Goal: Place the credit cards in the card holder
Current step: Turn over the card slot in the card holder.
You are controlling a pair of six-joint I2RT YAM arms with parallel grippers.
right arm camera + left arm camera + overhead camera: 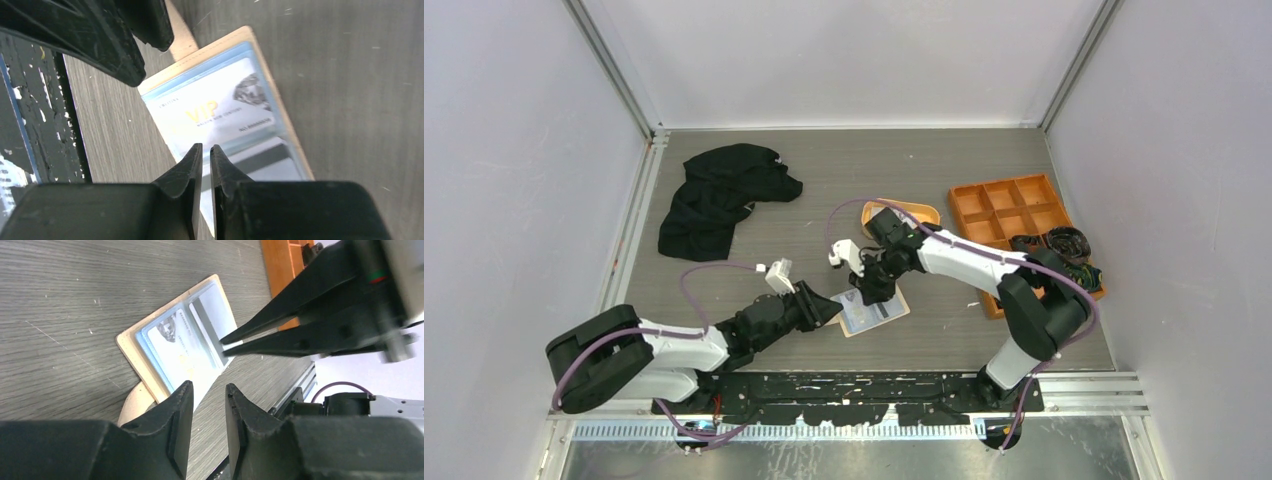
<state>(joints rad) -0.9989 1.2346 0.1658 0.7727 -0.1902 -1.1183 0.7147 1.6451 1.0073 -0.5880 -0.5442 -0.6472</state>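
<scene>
Cards (215,110), thin pale rectangles, lie in the blue-grey pockets of the beige leather-like folding card holder (135,352), open flat on the grey wood-grain surface (824,170) near its front middle. My right pincer (206,150) points down at them from a bent wrist, narrow, a slit between its fingers. My left pincer (209,387), on a low outstretched arm, hovers at the holder's edge, moderately apart, empty. Beyond: crumpled black cloth (719,195), orange compartmented box (1000,184), white walls (844,50).
</scene>
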